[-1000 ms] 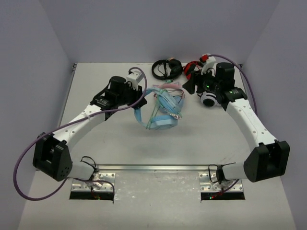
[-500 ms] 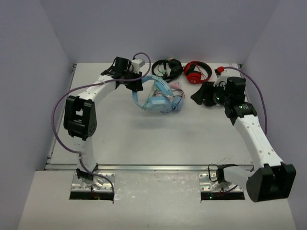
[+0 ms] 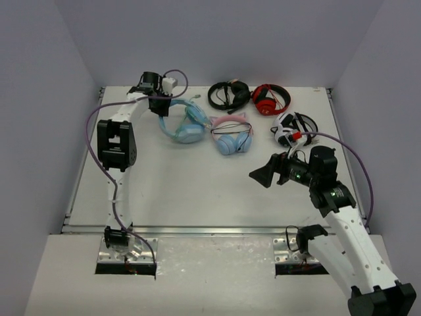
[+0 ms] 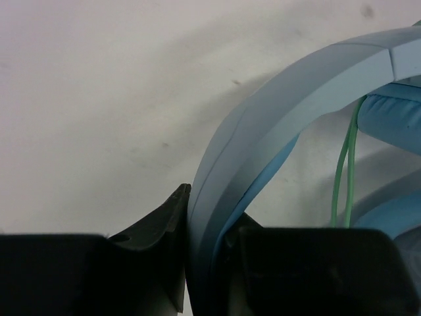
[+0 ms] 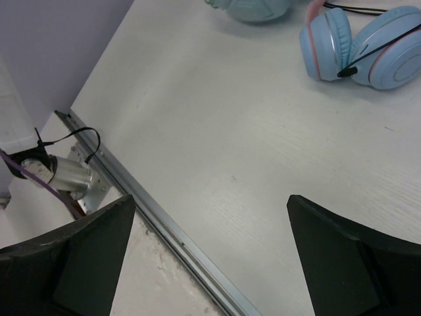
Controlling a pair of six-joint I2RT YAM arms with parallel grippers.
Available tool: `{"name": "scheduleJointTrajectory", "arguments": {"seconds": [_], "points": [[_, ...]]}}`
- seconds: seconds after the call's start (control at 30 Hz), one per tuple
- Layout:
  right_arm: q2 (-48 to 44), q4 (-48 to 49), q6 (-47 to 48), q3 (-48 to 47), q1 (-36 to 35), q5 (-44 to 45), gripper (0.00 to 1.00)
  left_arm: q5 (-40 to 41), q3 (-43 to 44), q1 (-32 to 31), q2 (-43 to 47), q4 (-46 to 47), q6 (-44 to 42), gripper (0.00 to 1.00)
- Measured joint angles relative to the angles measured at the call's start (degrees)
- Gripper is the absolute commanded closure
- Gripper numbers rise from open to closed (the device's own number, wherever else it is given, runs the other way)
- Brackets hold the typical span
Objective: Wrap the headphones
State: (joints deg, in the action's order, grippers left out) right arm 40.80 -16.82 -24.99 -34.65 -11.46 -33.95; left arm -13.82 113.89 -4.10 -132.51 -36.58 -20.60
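Observation:
The headphones (image 3: 183, 126), large and light blue, lie at the back left of the table. My left gripper (image 3: 161, 105) is shut on their headband (image 4: 263, 118); in the left wrist view the band runs between my jaws (image 4: 210, 210). Their thin pale-green cable (image 4: 343, 164) hangs beside a blue ear cushion (image 4: 395, 108). My right gripper (image 3: 263, 176) hovers open over the table's near right, holding nothing, far from the headphones. In the right wrist view its jaws (image 5: 210, 204) stand wide apart, with one light-blue earcup (image 5: 253, 8) at the top edge.
Pink-and-blue cat-ear headphones (image 3: 230, 138) (image 5: 355, 43) lie just right of the light-blue pair. Black headphones (image 3: 229, 95) and red ones (image 3: 271, 99) sit at the back; a white-and-black pair (image 3: 289, 128) lies on the right. A metal rail (image 5: 164, 230) marks the table's near edge.
My left arm swung to the back left, dragging the headphones off the centre and away from the cat-ear pair. My right arm pulled back toward the near right and its jaws opened wide.

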Motion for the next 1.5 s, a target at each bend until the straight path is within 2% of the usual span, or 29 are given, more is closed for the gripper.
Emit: {"name": "scheduleJointTrajectory", "arguments": {"seconds": [0.2,0.3,0.4,0.53,0.57,0.7,0.93,1.0,1.23,1.5], "points": [[-3.63,0.33,-0.85,2.19,-0.33,-2.56,0.01,9.44,15.06,2.23,-10.73,0.72,6.16,0.99],[-4.63,0.28,-1.03,2.84,-0.33,-3.34,0.01,11.32,19.61,2.54,-15.74,0.74,10.14,0.95],[-5.42,0.42,-1.16,3.72,-0.37,-3.98,0.01,11.67,21.64,3.28,-18.12,3.04,15.82,0.98],[-5.77,0.48,-1.22,5.95,-0.42,-4.28,0.01,11.63,21.81,4.33,-19.67,8.11,23.19,0.98],[-5.77,0.33,-1.22,6.43,-0.44,-4.33,0.01,11.67,21.90,4.70,-20.04,9.57,24.65,0.95],[-6.56,-0.37,-1.40,7.93,-0.85,-4.31,0.01,14.99,22.05,5.38,-21.53,15.67,31.21,0.95],[-11.43,-2.23,-1.53,8.22,-1.11,-3.19,0.01,19.41,26.18,4.76,-25.53,21.51,35.12,0.77],[-11.47,-2.78,-1.46,8.22,-1.11,-2.64,0.01,19.30,26.18,4.48,-25.62,22.29,35.28,0.75],[-9.40,-3.21,-1.36,8.24,-1.11,-2.19,0.01,16.94,26.18,3.26,-25.75,23.02,33.75,0.52],[-9.35,-3.04,-1.42,8.28,-1.11,-2.25,0.01,17.44,23.26,2.89,-22.80,20.13,33.33,0.47]]}}
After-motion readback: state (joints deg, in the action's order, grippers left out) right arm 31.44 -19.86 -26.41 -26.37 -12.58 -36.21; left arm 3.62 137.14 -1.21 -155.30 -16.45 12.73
